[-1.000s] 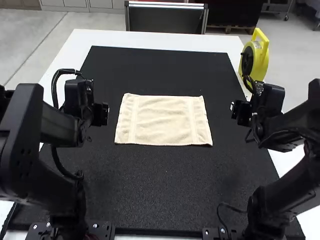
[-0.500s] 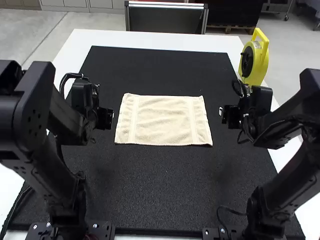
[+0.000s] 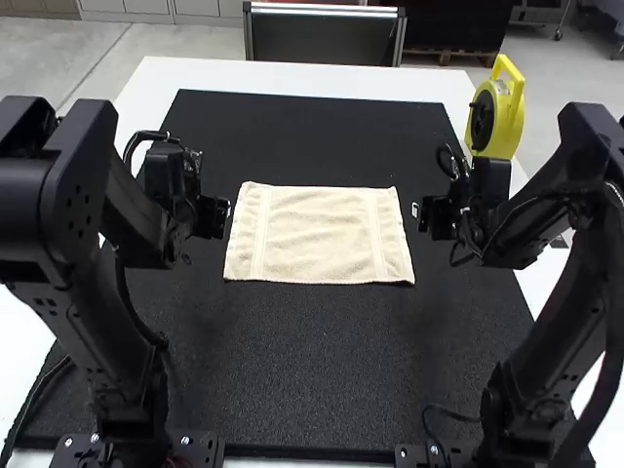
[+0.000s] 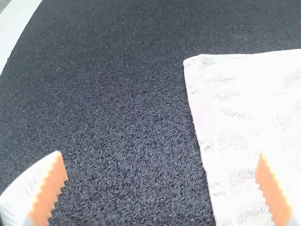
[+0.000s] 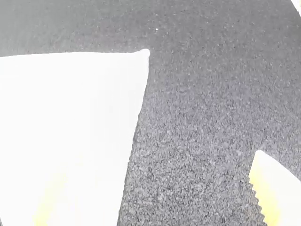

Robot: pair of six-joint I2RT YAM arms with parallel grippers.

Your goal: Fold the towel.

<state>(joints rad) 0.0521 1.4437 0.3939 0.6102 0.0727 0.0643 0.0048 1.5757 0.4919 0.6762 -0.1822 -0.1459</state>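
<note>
stretching across the near side, the black mat (image 3: 312, 380) gave room for drawing a fold closer. the left hand (image 4: 160, 154) and right hand (image 5: 160, 162), both spread wide and holding nothing, flanked the towel (image 3: 320, 234), presumably to pinch its short edges. it lay flat mid-mat, with more mat beyond its far edge.

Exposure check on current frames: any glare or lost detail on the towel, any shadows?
Right wrist view: towel blown out to flat white, one finger pad nearly lost against it. Left wrist view: towel overexposed too, faint texture left near its edge. High view: towel bands readable, soft dark patches on the mat, probably arm shadows.
</note>
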